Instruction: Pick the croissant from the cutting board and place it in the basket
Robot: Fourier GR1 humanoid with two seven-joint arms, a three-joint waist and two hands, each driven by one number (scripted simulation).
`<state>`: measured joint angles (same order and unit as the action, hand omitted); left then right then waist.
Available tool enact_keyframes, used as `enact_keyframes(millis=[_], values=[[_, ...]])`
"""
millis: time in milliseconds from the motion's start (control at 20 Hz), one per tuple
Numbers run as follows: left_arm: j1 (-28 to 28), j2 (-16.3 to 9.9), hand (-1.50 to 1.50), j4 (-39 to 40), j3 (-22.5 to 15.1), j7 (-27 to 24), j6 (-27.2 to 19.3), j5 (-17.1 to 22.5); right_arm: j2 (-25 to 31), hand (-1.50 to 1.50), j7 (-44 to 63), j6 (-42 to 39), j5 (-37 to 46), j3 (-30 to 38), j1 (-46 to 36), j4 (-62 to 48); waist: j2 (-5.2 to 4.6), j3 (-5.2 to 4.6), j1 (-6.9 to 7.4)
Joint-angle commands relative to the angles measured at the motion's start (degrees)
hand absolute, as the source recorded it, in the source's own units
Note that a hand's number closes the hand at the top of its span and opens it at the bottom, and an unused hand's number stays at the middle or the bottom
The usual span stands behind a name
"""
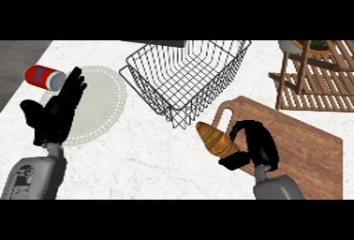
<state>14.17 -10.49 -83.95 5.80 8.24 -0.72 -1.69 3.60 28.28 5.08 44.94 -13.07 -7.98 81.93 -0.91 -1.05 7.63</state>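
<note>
My right hand point(252, 147) was curled round the croissant point(216, 139) at the cutting board's point(304, 145) left edge, ready for the wire basket point(187, 70) just beyond; left hand point(55, 112) rested spread open.

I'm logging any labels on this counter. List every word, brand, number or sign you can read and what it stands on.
None can be read.
Red can: a blue and white patch on its side, too blurred to read as words or numbers.
Wire basket, cutting board, croissant, round white mat and wooden rack: no markings show.
</note>
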Motion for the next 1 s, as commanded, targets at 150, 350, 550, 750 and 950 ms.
enact_keyframes(millis=[150, 350, 550, 750, 950], values=[[1.85, 1.5, 0.0, -0.01, -2.56, -0.05, 1.11, -0.15, -3.48, 1.5, 9.11, 14.74, -2.93, -8.17, -8.95, -1.49, -0.83, 1.57, 4.45], [3.17, 1.63, 0.0, 0.79, -3.36, 0.55, 1.31, -0.68, -3.55, 1.5, 11.77, 25.02, -2.94, -11.38, -15.63, -0.5, -0.62, 1.48, 5.22], [3.28, 2.25, 0.0, 1.66, -4.0, 0.66, 1.19, -1.03, -3.58, 1.5, 15.31, 35.27, -1.05, -14.31, -21.14, -1.54, -0.61, 1.15, 5.9], [4.22, 2.64, 0.0, 1.62, -4.64, 1.14, 1.24, -1.24, -3.59, 1.5, 21.65, 40.65, 2.68, -15.31, -28.39, -5.66, -0.25, 0.75, 5.74], [5.02, 1.89, 0.0, 2.59, -4.24, 0.96, 0.73, -2.12, -3.59, 1.5, 28.1, 42.81, 5.42, -15.44, -34.8, -10.51, -0.34, 0.63, 4.94]])
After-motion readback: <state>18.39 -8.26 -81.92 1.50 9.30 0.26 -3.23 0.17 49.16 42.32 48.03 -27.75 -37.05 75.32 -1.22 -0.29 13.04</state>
